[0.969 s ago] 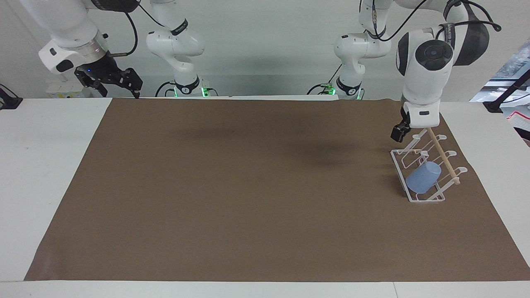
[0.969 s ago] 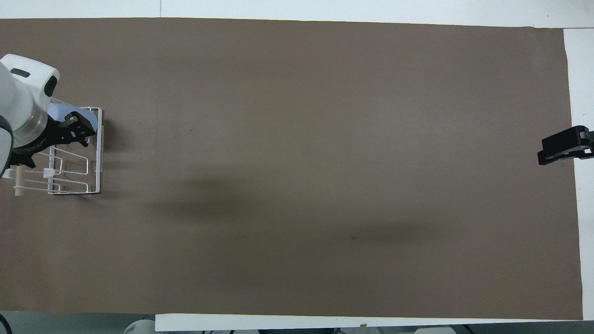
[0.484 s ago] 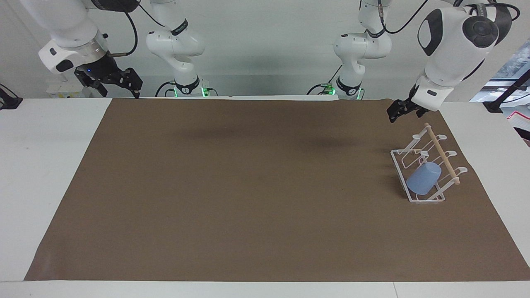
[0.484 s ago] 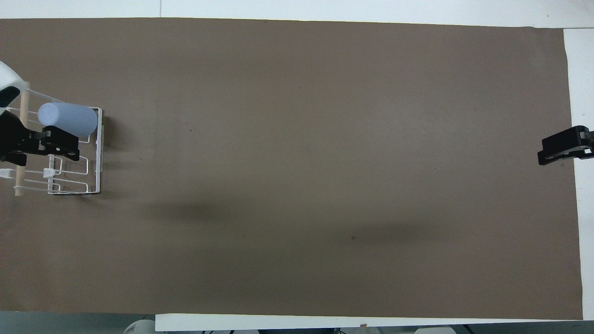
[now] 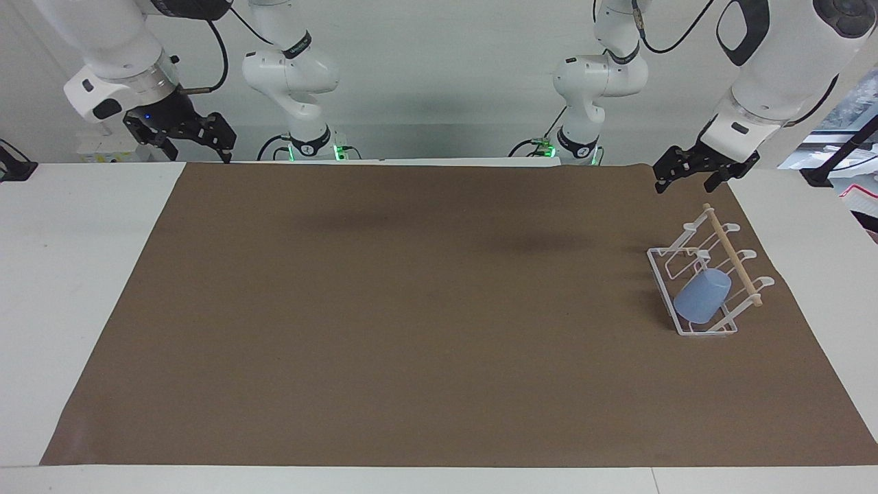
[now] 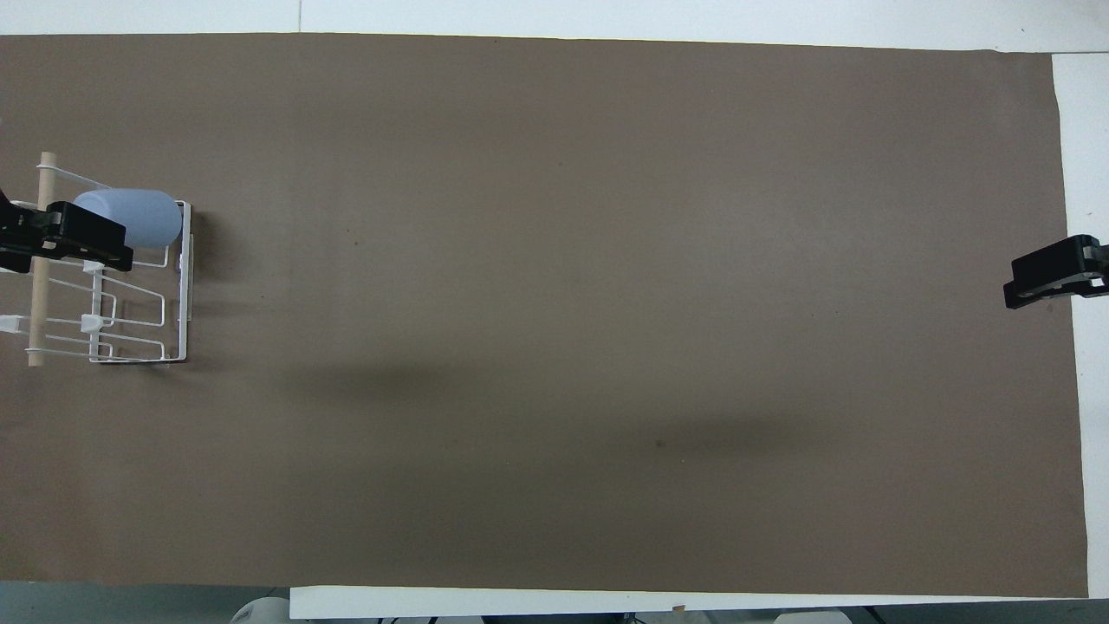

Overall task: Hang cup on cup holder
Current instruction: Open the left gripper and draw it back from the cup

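Observation:
The light-blue cup (image 5: 699, 296) sits tilted over a looped prong of the white wire cup holder (image 5: 658, 271), at the holder's end farther from the robots. It also shows in the overhead view (image 6: 139, 217) on the holder (image 6: 178, 295). A wooden dowel (image 5: 734, 259) runs across the holder's top. My left gripper (image 5: 686, 180) is open and empty, raised high above the holder. In the overhead view the left gripper (image 6: 52, 238) overlaps the holder. My right gripper (image 5: 199, 145) is open, empty and waits.
A brown mat (image 5: 411, 309) covers most of the white table (image 5: 82, 261). The cup holder stands at the left arm's end of the mat. The right gripper (image 6: 1048, 282) hangs over the mat's edge at the right arm's end.
My left gripper has lifted off the cup holder and risen nearly straight up. The cup stays on the prong. The right arm has not moved.

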